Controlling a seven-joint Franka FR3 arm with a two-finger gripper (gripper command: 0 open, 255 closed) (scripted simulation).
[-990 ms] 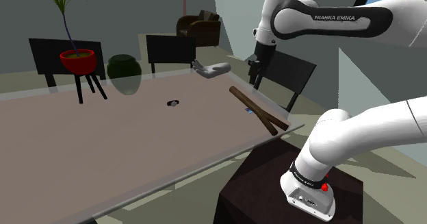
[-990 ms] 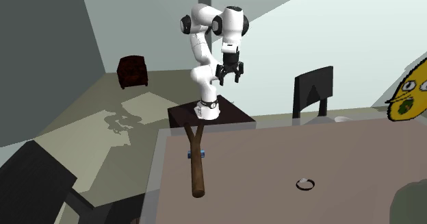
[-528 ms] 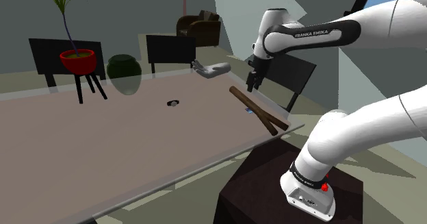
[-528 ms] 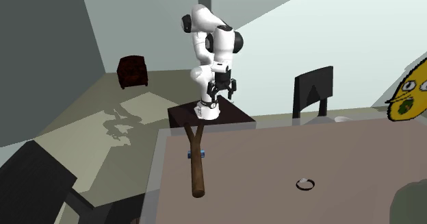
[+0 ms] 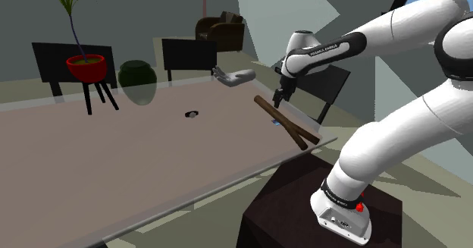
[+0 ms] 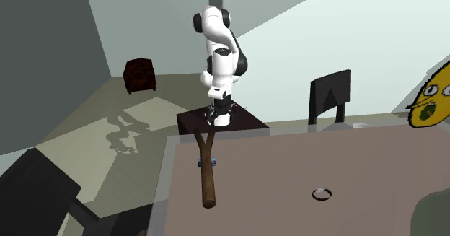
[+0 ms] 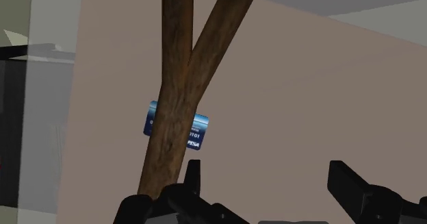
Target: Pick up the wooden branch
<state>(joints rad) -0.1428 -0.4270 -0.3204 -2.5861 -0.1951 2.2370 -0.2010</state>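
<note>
The wooden branch [image 5: 286, 121] is a brown forked stick lying on the brown table [image 5: 114, 163] near the edge by the stand. It also lies along the table's right edge. My gripper [image 5: 277, 102] hangs low above its stem, fingers open. In the wrist view the branch [image 7: 179, 85] runs up from beside one fingertip [image 7: 193, 176] and splits in two farther off. It lies outside the gap of the gripper [image 7: 270, 188], untouched. A small blue card [image 7: 198, 130] lies under the stem.
On the table's far side stand a red bowl with a plant [image 5: 87, 66], a dark green vase [image 5: 136, 73] and a grey object [image 5: 235, 77]. A small ring-like item [image 5: 192, 114] lies mid-table. Black chairs [image 5: 188, 55] ring the table. The dark stand [image 5: 296, 197] is below the edge.
The arm has folded down and the gripper has dropped from well above the table to just over the branch. The branch and card have not moved.
</note>
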